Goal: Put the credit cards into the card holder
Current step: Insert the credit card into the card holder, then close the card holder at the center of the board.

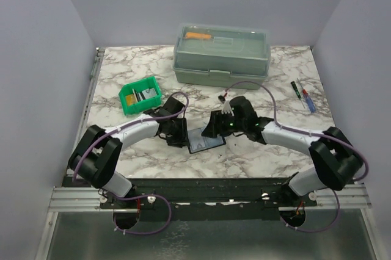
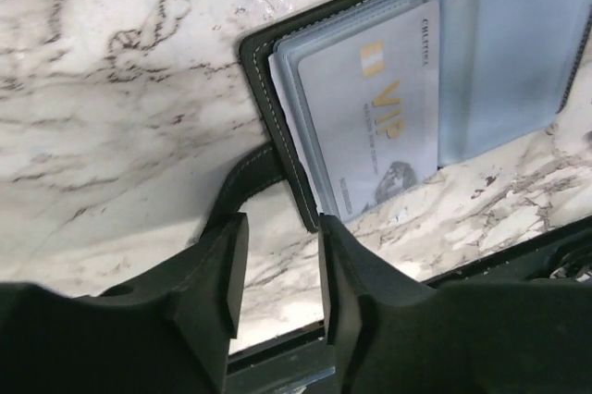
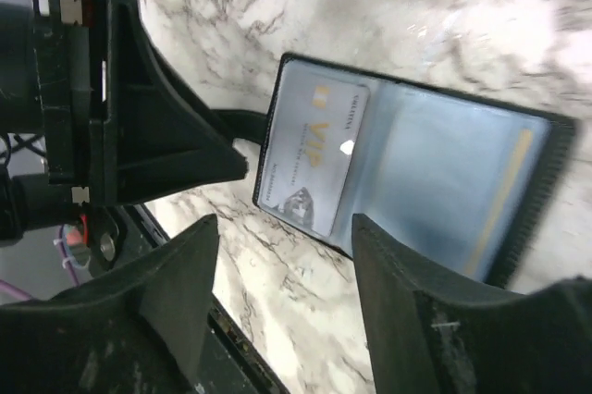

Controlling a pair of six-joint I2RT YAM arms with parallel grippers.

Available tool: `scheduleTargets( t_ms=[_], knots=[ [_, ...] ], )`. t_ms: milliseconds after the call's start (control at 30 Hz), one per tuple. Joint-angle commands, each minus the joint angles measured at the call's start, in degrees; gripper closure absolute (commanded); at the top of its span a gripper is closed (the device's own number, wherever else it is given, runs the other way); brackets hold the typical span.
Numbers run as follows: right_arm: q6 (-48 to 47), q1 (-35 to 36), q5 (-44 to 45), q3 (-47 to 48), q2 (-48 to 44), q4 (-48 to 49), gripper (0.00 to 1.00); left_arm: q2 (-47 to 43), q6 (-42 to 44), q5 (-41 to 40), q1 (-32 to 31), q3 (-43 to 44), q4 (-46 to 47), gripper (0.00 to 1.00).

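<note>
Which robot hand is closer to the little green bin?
Left. The left gripper sits on the green bin side of the card holder. The right gripper is at the holder's other side, farther off.

Marble table [image 1: 122, 77]: open card holder [image 1: 205, 144] centre, green bin [image 1: 140, 108] left, toolbox [image 1: 221, 58] rear, two pens [image 1: 308, 102] right.

The card holder [image 2: 266, 98] is edged in black with a line of pale stitching, and its pockets are tinted a see-through grey-blue. The credit card [image 2: 379, 126] is silver-grey with gold lettering (a small dark emblem is printed on it). The table [image 2: 111, 135] is marbled white with grey-brown veins.
</note>
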Motion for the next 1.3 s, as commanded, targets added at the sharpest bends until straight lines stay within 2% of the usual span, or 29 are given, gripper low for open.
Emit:
scheduleTargets(
  t_ms=[0,133,400,567,900,1133,1267],
  knots=[
    [-1.6,-7.8,1.5,1.3,-5.8,-16.0,0.37,-4.9,2.0,-2.3,0.1,2.3,-4.3,0.56],
    [-0.9,-13.5,-3.0,0.5,-4.9,-16.7,0.33,-2.0,2.4,-2.3,0.2,3.2,-4.0,0.56],
    [3.5,-13.9,-3.8,-0.5,4.2,-6.7,0.29,2.9,2.4,-3.8,0.1,1.8,-0.7,0.63],
    [3.9,-13.8,-8.4,-2.5,9.1,0.1,0.31,3.4,2.0,-3.1,0.1,1.0,0.5,0.67],
    [14.9,-13.5,-22.1,-7.9,4.1,14.8,0.36,6.6,0.2,-0.3,-0.3,1.6,4.3,0.71],
    [17.7,-10.5,-20.3,-7.3,-1.0,14.1,0.37,7.3,-0.4,0.5,-0.8,1.6,5.2,0.73],
    [18.6,-9.0,-20.3,-6.2,0.3,15.1,0.37,6.4,-1.0,0.8,-0.9,1.1,5.3,0.73]
  ],
)
